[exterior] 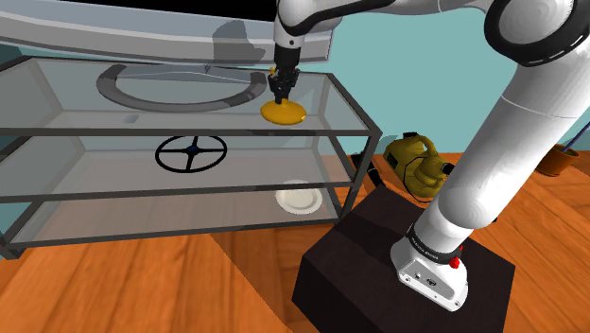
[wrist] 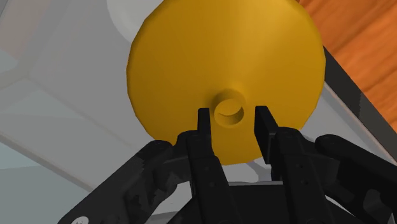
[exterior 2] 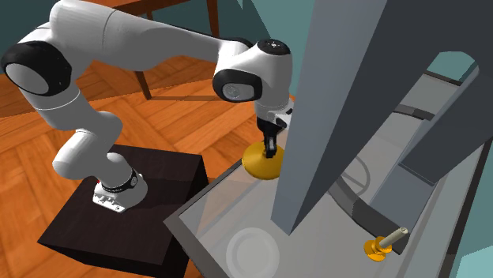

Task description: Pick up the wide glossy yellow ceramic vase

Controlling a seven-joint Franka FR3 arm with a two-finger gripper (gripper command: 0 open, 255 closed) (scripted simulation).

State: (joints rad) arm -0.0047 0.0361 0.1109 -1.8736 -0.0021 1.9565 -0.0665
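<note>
Squarely below the end effector (wrist: 232,114), wide yellow vase (wrist: 222,51), its small neck between narrowly parted fingers, not clasped.

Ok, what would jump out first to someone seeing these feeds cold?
The yellow vase, wide and flat with a narrow neck, sits on the top shelf of the glass shelf unit near its corner. The black gripper hangs right over it, fingers apart either side of the neck. Below, a black spoked wheel lies on the middle shelf.

The scene is brightly lit; a soft shadow (exterior: 234,43) is cast by the arm (exterior: 529,123) at the shoulder view's upper middle.
</note>
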